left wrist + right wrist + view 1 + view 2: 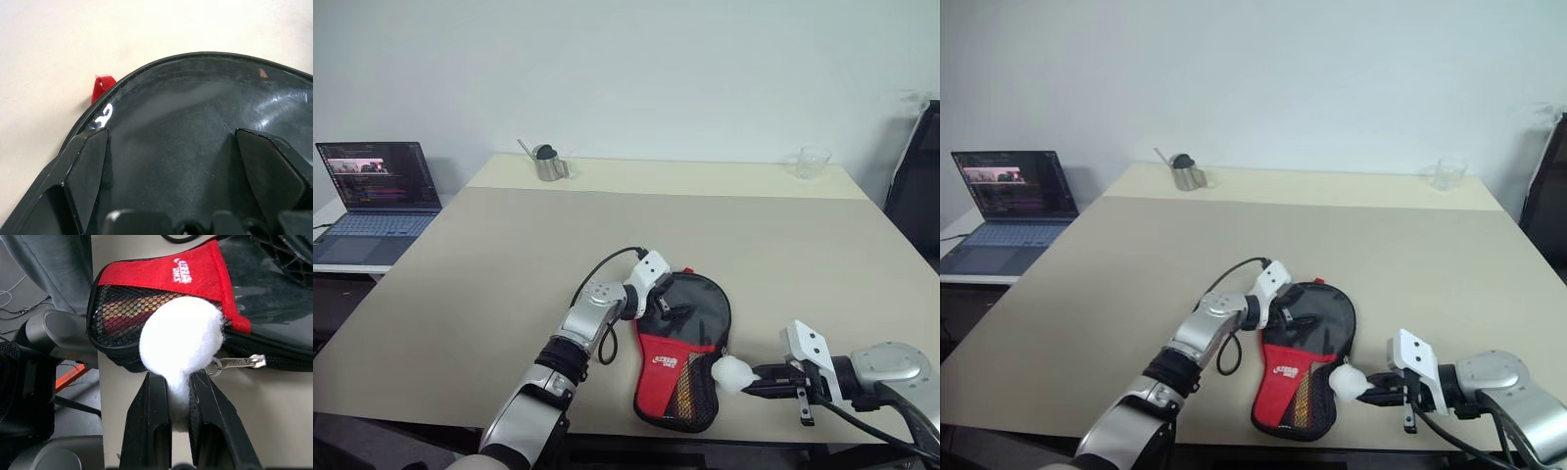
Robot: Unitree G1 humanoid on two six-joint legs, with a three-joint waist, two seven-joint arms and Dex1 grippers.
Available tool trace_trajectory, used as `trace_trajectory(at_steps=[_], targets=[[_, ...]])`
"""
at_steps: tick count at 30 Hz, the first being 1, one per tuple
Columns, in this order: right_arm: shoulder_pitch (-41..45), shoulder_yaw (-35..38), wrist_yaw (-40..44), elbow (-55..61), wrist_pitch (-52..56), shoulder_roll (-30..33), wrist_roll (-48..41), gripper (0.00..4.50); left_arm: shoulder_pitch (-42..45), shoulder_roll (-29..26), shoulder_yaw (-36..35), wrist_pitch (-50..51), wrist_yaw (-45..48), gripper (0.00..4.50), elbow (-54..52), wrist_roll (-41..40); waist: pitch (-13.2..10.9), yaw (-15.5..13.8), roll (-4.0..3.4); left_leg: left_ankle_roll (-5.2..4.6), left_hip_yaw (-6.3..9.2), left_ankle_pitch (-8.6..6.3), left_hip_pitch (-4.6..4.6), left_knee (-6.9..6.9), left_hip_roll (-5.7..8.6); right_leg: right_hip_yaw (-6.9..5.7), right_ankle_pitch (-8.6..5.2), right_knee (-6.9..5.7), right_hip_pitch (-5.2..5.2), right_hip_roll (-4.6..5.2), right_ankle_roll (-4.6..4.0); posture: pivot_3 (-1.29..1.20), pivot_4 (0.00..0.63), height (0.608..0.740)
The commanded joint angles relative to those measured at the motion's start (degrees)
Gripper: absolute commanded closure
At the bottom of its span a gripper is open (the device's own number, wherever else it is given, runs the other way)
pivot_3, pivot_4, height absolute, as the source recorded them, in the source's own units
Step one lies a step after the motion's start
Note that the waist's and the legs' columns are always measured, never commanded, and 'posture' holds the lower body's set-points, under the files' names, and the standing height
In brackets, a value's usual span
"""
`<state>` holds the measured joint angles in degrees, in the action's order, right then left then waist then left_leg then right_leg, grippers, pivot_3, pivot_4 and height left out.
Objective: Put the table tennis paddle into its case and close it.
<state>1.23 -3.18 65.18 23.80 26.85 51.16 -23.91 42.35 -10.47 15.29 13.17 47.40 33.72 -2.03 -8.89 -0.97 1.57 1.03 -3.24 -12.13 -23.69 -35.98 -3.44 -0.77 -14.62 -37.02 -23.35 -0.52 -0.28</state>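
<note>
The case [690, 338] lies flat near the table's front edge, round end away from me, with its red logo panel and black mesh towards me. The table tennis paddle is inside; its striped handle [129, 308] shows through the mesh. My left gripper [664, 305] is open and rests on the case's glossy black upper part, with one of its fingers [88, 166] near the rim. My right gripper [756, 377] is shut on the white ball charm [181, 340], just right of the case's narrow end. A silver zip pull [242, 362] hangs beside the ball.
A metal cup [548, 164] stands at the back left of the beige table [509, 264] and a clear glass [813, 162] at the back right. An open laptop [377, 191] sits on a side desk at the left. A dark chair [920, 186] stands at the right.
</note>
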Motion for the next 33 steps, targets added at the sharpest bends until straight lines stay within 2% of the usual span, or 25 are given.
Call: trace_trajectory(at_steps=[1, 12, 19, 22, 26, 33], targets=[[0.5, -0.3, 1.8, 1.8, 0.5, 0.6, -1.8, 4.43, -2.0, -1.7, 0.0, 0.8, 2.4, 0.0, 2.4, 0.3, 0.0, 0.0, 0.0, 0.0, 0.0, 0.0, 0.0, 0.0, -0.01, 0.0, 0.0, 0.0, 0.0, -0.01, -0.01, 0.0, 0.15, 0.74], [-2.5, 0.4, 6.4, 2.0, -1.7, 2.6, -3.0, 4.43, -1.2, -2.2, 0.3, 1.0, 3.2, 0.0, 3.8, 1.3, 0.0, 0.1, 0.0, 0.0, -0.02, 0.0, 0.0, -0.03, -0.02, 0.03, -0.01, -0.06, 0.0, -0.04, -0.02, 0.0, 0.15, 0.74], [-0.5, -0.6, 2.7, 1.2, 0.0, 1.5, -1.9, 4.43, -0.9, -2.0, 0.3, 1.1, 3.3, 0.0, 3.7, 1.3, 0.0, 0.1, 0.0, 0.0, -0.03, 0.0, 0.0, -0.07, -0.01, 0.05, -0.01, -0.09, 0.0, -0.04, -0.02, 0.0, 0.15, 0.74], [0.3, -0.7, 3.7, -0.2, 1.9, 2.7, -2.6, 4.43, -0.8, -2.2, 0.1, 0.9, 3.4, 0.0, 3.7, 1.2, 0.0, 0.1, 0.0, 0.0, -0.02, 0.0, 0.02, -0.09, -0.01, 0.05, 0.0, -0.13, 0.0, -0.04, -0.02, 0.0, 0.15, 0.74], [1.2, -1.0, 4.8, -1.6, 3.7, 3.6, -2.9, 3.15, -0.5, -2.2, 0.0, 0.6, 3.4, 0.0, 4.1, 1.2, 0.0, 0.1, 0.0, 0.0, -0.04, 0.0, 0.04, -0.09, -0.01, 0.07, 0.0, -0.16, 0.0, -0.04, -0.03, 0.0, 0.15, 0.74], [2.4, 1.0, 5.7, -5.2, -1.2, 5.8, 0.9, 0.79, -0.4, -2.2, -0.6, -0.1, 2.7, 0.0, 4.0, 1.1, 0.0, 0.3, 0.03, 0.0, -0.08, 0.0, 0.25, -0.15, -0.01, 0.14, 0.0, -0.34, 0.09, -0.06, -0.03, 0.0, 0.15, 0.74]])
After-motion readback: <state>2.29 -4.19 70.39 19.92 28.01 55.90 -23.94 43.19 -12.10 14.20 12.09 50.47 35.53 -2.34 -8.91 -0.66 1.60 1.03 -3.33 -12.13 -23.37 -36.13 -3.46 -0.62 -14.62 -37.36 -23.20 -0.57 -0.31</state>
